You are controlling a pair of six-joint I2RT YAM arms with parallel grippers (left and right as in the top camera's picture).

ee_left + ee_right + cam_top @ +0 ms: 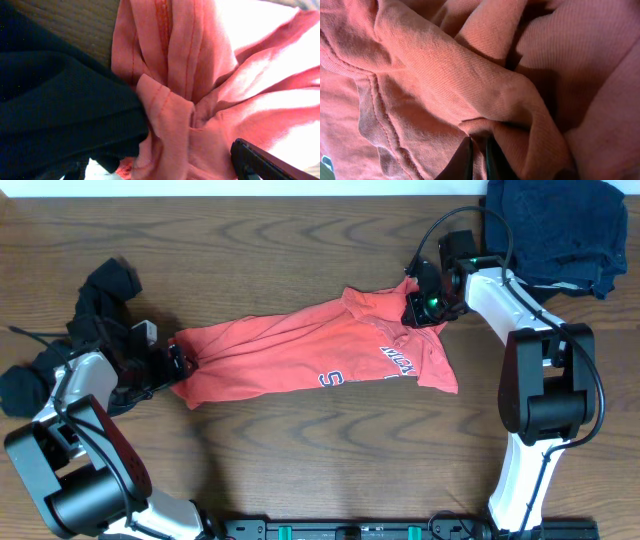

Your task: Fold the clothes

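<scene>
The coral-red T-shirt (300,350) lies crumpled lengthwise across the middle of the table, with its navy-and-white lettering (395,362) facing up near the right end. My left gripper (180,363) is at the shirt's left end. Its jaws stand wide apart around bunched red cloth (175,125), open. My right gripper (418,308) is at the shirt's upper right corner, with its jaws pinched on a thin fold of the T-shirt (485,100). The black garment (110,280) lies heaped by my left arm and fills the left of the left wrist view (60,100).
A pile of dark navy cloth (560,225) sits at the back right corner, just behind my right arm. Bare wooden table (300,240) shows in front of and behind the shirt. More black fabric (20,385) rests at the left edge.
</scene>
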